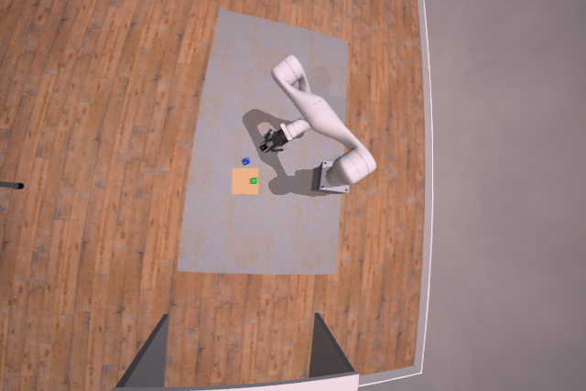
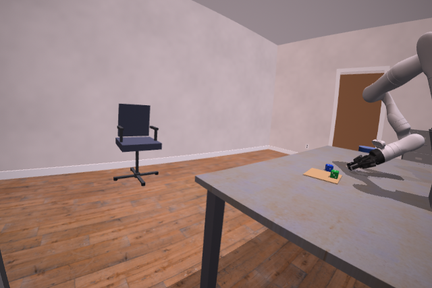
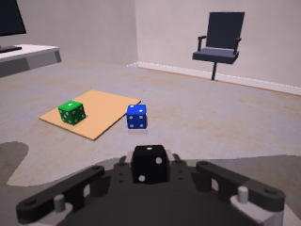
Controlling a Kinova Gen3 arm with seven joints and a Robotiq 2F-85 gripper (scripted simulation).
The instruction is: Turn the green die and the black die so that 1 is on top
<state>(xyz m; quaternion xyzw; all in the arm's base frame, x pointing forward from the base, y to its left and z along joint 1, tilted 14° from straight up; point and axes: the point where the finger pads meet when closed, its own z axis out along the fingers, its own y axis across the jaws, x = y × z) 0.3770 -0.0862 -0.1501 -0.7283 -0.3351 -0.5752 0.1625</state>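
My gripper is shut on the black die and holds it low over the grey table, a short way from the mat. The die's top face shows one pip in the wrist view. The gripper also shows in the overhead view and in the side view. The green die sits on the tan mat with one pip on top; it also shows in the overhead view. The blue die lies on the table just off the mat's edge, between the mat and my gripper.
The arm's base stands on the table to the right of the mat. An office chair stands on the wooden floor away from the table. A monitor on a side desk shows at the left of the wrist view.
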